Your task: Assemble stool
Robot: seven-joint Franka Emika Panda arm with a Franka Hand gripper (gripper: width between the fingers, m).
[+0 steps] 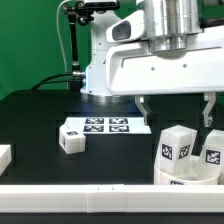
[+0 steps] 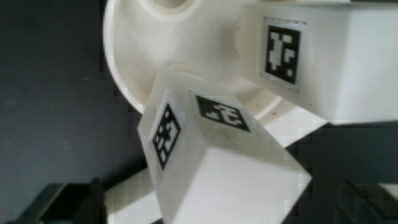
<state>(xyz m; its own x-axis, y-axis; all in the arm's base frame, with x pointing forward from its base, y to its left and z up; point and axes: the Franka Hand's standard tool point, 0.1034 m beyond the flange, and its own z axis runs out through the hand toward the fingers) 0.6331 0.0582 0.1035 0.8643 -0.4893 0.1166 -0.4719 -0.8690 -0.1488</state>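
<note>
At the black table's (image 1: 35, 115) front corner, on the exterior view's right, the gripper (image 1: 176, 120) hangs wide open, holding nothing. Below it sits the round seat (image 1: 190, 177) with two legs (image 1: 175, 148) touching it. A third leg (image 1: 72, 138) stands just beside the marker board (image 1: 105, 125).

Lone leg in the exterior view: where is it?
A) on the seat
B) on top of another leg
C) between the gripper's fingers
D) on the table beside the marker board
D: the leg lies on the black table by the marker board, on the exterior view's left of it, well apart from the seat and the open gripper.
</note>
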